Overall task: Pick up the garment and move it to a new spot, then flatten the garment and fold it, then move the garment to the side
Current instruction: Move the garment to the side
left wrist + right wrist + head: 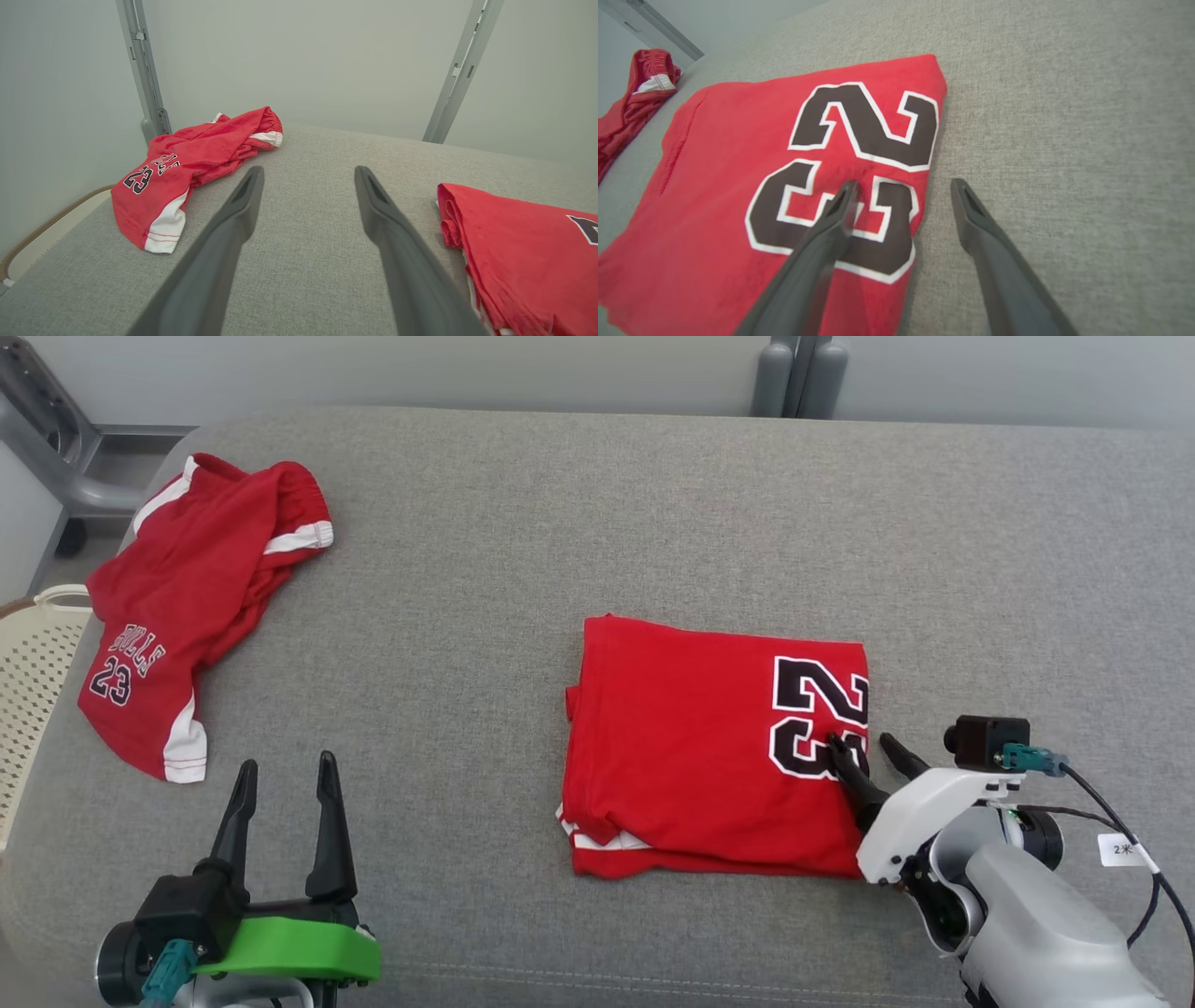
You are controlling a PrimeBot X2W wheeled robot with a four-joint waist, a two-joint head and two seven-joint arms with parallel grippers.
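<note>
Red garment (691, 756) lies folded flat; we judge only the move aside remains. Right tool (861, 743) released, straddling its right edge; left tool (287, 763) released, idle.

The head camera looks steeply down on the grey woven fabric surface (560, 523). The left wrist camera skims low along its dark fingers (219, 252). The right one sits close over the folded red numbered jersey (714, 140) beneath its left finger, shared by all views.
</note>
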